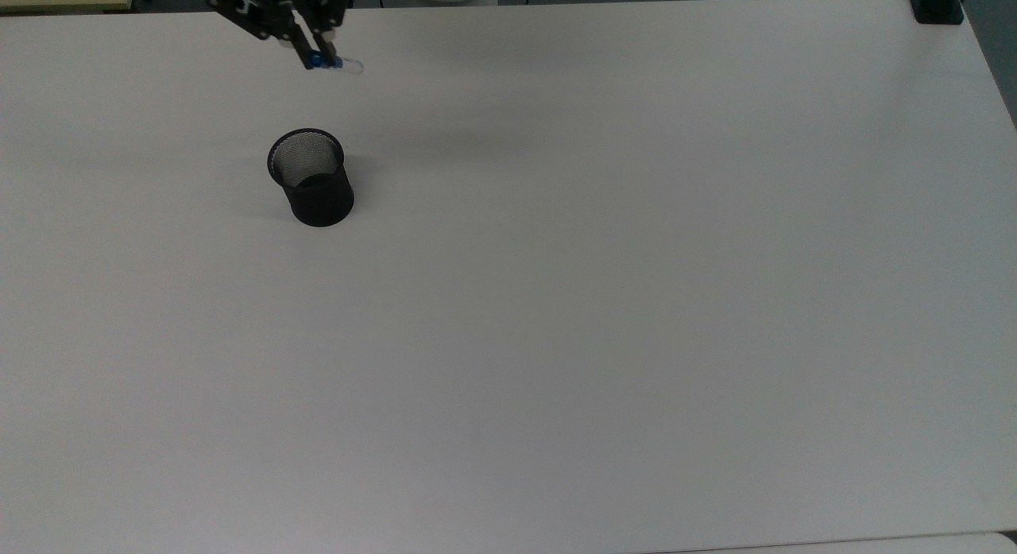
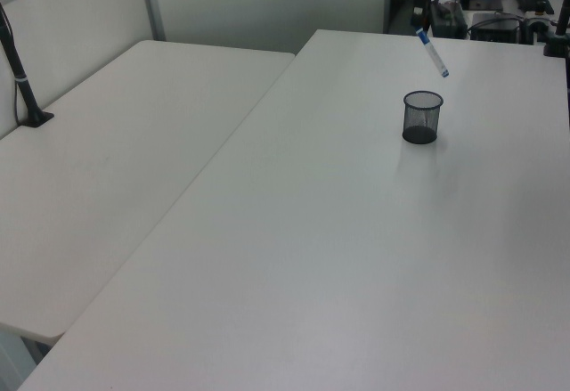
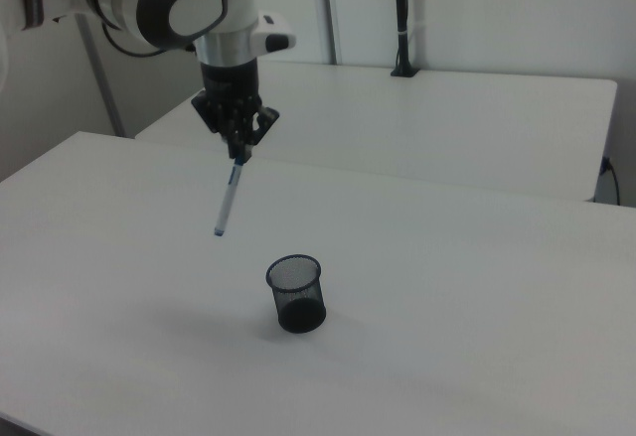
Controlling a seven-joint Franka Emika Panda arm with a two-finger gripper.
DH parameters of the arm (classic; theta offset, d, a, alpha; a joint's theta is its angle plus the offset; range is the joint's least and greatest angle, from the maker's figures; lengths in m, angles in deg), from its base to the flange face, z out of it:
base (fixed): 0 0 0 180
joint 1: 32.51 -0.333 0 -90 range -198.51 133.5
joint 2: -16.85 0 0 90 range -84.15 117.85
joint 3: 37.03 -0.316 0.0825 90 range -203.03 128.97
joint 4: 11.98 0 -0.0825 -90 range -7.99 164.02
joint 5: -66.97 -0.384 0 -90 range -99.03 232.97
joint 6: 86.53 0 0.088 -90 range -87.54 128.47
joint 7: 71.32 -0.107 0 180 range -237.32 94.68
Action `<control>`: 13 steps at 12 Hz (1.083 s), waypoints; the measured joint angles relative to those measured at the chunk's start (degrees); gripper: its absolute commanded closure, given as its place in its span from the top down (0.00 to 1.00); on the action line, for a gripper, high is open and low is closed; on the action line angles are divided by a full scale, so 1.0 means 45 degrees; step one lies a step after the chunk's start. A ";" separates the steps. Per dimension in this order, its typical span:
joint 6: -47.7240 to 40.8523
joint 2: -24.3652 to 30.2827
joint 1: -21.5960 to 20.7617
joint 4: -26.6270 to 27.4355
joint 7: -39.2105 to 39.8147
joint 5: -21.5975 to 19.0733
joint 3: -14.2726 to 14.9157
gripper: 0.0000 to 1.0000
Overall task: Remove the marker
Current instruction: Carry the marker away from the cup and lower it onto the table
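The marker (image 3: 228, 198), white-barrelled with a blue cap, hangs tilted in the air above the table, clear of the black mesh cup (image 3: 296, 293). My gripper (image 3: 238, 155) is shut on its blue top end, and the barrel slants down from the fingers. In the top view the gripper (image 1: 318, 58) is at the upper left, with the marker (image 1: 340, 63) sticking out to the top view's right, nearer the top edge than the cup (image 1: 311, 176). In the left view the marker (image 2: 433, 52) floats above the cup (image 2: 422, 117). The cup stands upright on the white table (image 1: 604, 284).
A black clamp mount (image 1: 937, 5) sits at the table's far right corner in the top view. A second white table (image 2: 116, 168) adjoins on the left view's left, with a black post (image 2: 22, 79) on it. Another post (image 3: 400, 19) stands on the table behind.
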 measured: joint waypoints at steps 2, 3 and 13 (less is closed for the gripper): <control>-0.0012 -0.1035 -0.1031 0.0077 -0.1030 -0.0005 -0.0022 0.04; 0.0013 -0.1731 -0.1477 0.0076 -0.1430 -0.0005 -0.0030 0.05; 0.3696 -0.5462 -0.3371 0.0091 -0.4943 0.1326 -0.0415 0.26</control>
